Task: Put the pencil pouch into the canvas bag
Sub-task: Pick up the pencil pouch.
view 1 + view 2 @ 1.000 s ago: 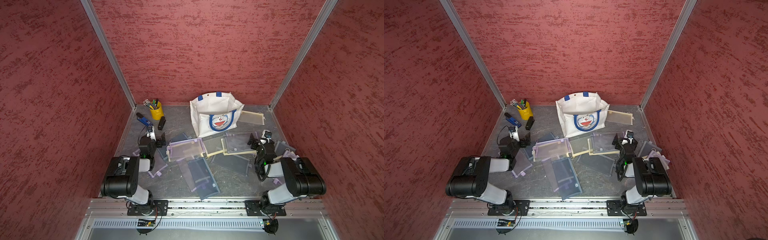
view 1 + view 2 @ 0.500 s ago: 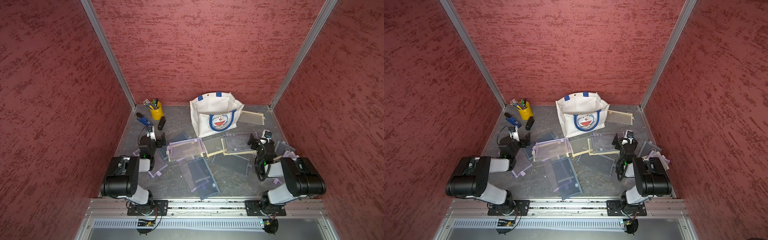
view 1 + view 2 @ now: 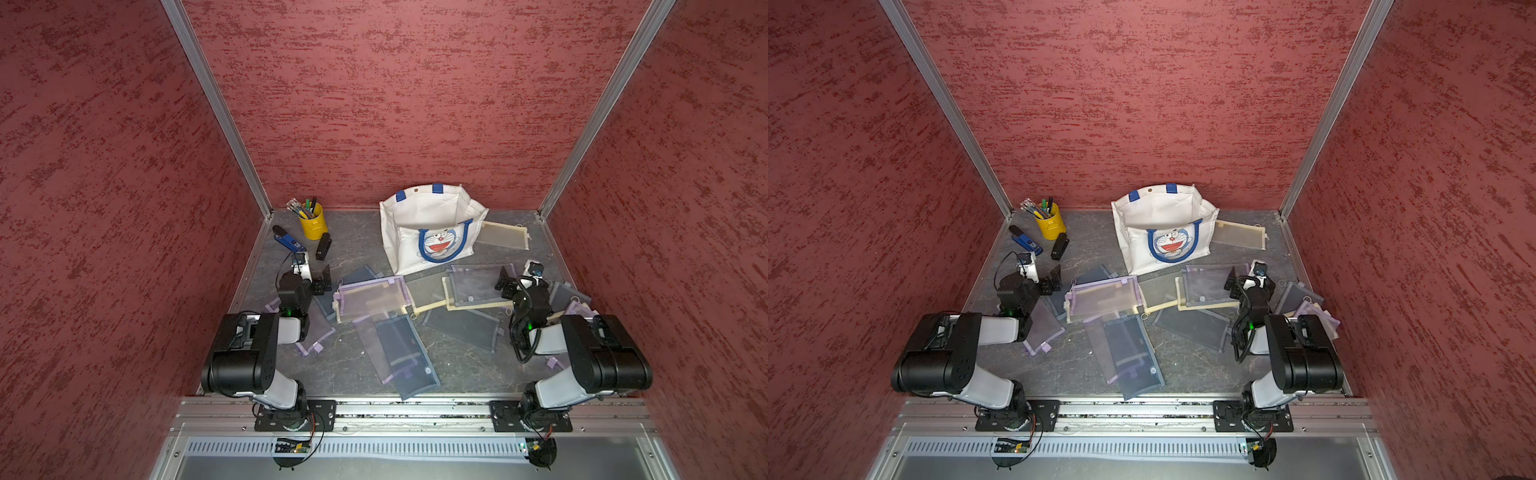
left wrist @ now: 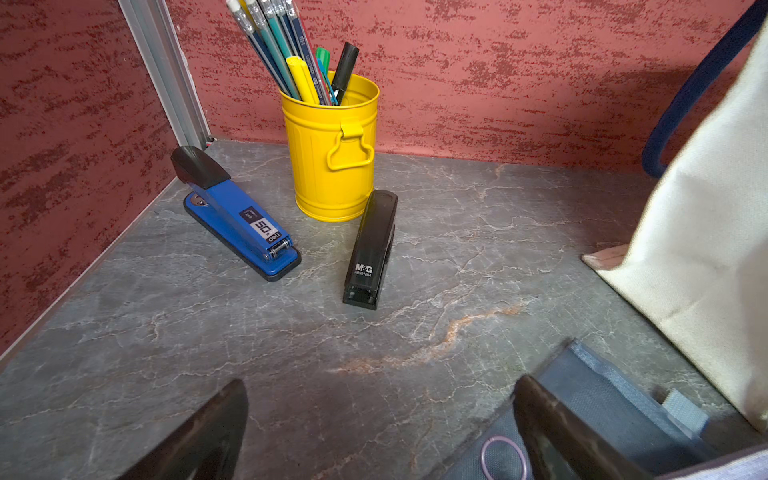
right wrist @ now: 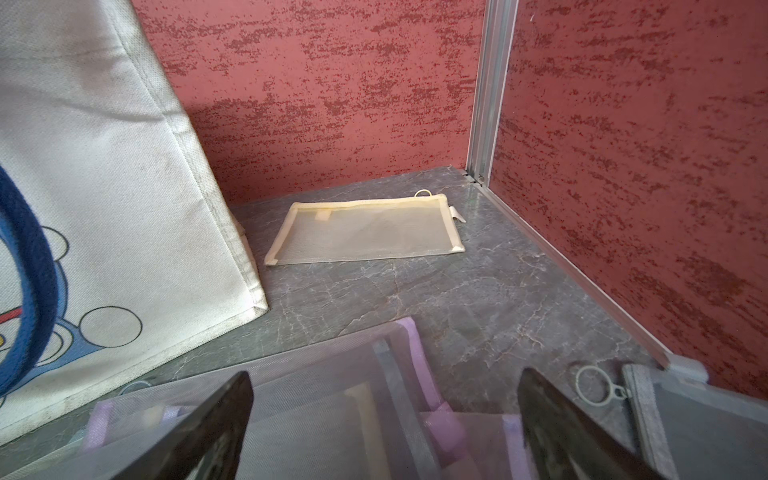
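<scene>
Both hands are held low and spread wide, nothing gripped: the left hand (image 4: 382, 384) over bare grey marbled bench (image 3: 357, 232) beside a grey-blue mesh pouch (image 4: 615, 390), the right hand (image 5: 386, 380) over a lilac-trimmed mesh pencil pouch (image 5: 332, 374) just in front of the white boxy canvas bag with blue handles (image 3: 432, 232), apparently poised for a pick. The bag is stood upright, mouth open, by the far edge, judged so a pouch may be dropped in. The bench, strewn with overlapping pouches, is enclosed by red textured walls (image 3: 395, 104).
</scene>
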`<state>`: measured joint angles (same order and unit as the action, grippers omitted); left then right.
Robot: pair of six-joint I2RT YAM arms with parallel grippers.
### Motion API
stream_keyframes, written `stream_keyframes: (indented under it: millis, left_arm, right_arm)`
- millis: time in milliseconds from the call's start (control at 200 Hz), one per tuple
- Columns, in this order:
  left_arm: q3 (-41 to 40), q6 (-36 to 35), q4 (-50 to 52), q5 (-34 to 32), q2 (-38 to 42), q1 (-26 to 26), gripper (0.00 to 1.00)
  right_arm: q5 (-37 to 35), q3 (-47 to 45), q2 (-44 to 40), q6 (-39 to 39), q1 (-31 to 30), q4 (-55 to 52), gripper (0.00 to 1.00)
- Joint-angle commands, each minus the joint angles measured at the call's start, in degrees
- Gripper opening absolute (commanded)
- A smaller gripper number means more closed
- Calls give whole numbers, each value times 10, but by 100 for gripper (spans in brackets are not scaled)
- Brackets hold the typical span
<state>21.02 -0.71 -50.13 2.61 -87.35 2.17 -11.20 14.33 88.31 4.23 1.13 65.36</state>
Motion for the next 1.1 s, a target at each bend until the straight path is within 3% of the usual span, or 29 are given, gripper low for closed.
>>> stream_keyframes:
  millis: [0, 797, 872, 952, 1032, 1092]
  left_arm:
    - [9, 2, -7, 2, -5, -3, 100]
    - [7, 3, -7, 8, 1, -1, 100]
    - [27, 3, 59, 5, 38, 0, 100]
    - [79, -1, 207, 10, 87, -5, 100]
    - [102, -8, 310, -1, 146, -39, 100]
    - [118, 13, 375, -34, 201, -80, 100]
  right_arm:
    - [-13, 11, 4, -11, 4, 22, 99]
    - [1, 17, 4, -5, 9, 10, 99]
    - [7, 12, 2, -5, 13, 19, 99]
    - [36, -2, -39, -20, 13, 9, 99]
    - [36, 22, -162, -23, 0, -135, 99]
    - [9, 72, -254, 39, -9, -298, 99]
